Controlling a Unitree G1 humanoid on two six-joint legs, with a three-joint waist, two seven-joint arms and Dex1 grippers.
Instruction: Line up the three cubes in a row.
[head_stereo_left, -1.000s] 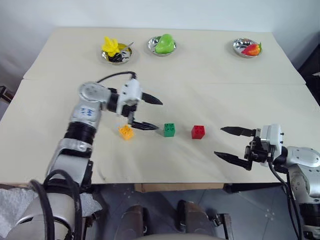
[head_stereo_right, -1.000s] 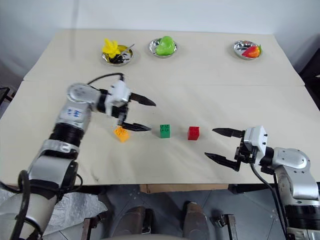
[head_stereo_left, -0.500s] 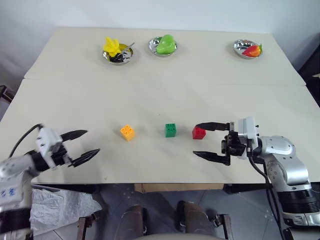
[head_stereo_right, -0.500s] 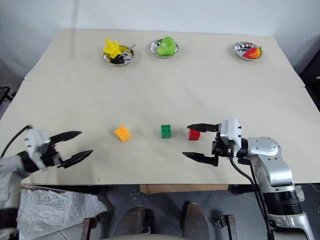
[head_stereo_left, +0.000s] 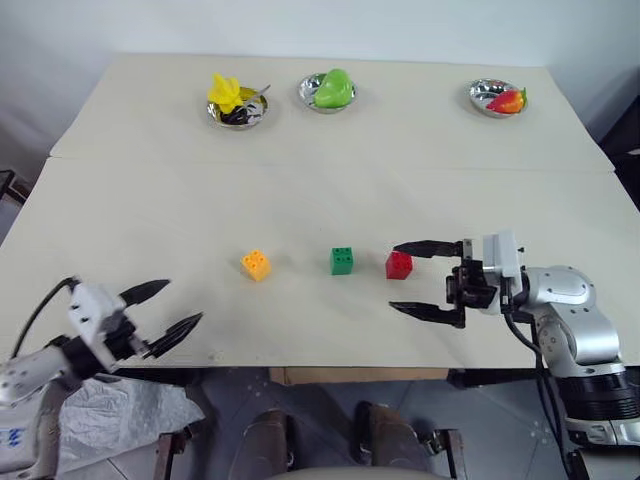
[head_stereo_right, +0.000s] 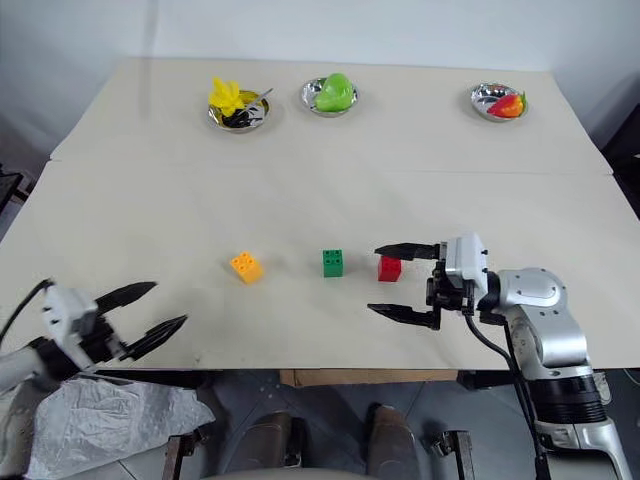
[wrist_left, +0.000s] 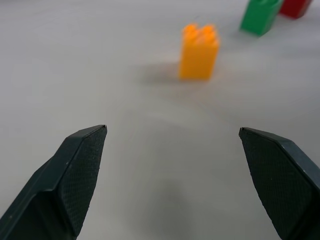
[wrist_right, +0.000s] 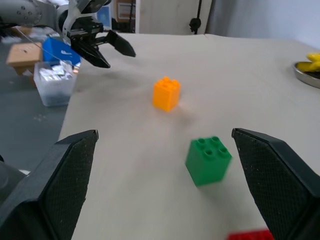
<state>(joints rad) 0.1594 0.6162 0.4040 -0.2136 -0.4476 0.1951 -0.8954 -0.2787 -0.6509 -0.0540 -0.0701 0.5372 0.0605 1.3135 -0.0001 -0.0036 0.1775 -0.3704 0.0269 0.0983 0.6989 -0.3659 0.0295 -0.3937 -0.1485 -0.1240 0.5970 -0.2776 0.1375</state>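
The three cubes stand on the table (head_stereo_left: 150, 190) in a near-level row: orange-yellow cube (head_stereo_left: 255, 265) at 9 o'clock of the green cube (head_stereo_left: 342, 260), red cube (head_stereo_left: 398, 264) at 3 o'clock of it. The orange-yellow cube sits turned askew and farther from green than red does.

The right gripper (head_stereo_left: 418, 279) is spread wide, grasping nothing, its far finger just beside the red cube, which lies partly between the fingers. The left gripper (head_stereo_left: 165, 311) hangs released over the near table edge, at 7 o'clock of the orange-yellow cube, well apart from it.

Judged step: final alignment. The next move likely calls for the left gripper to move up to the orange-yellow cube.
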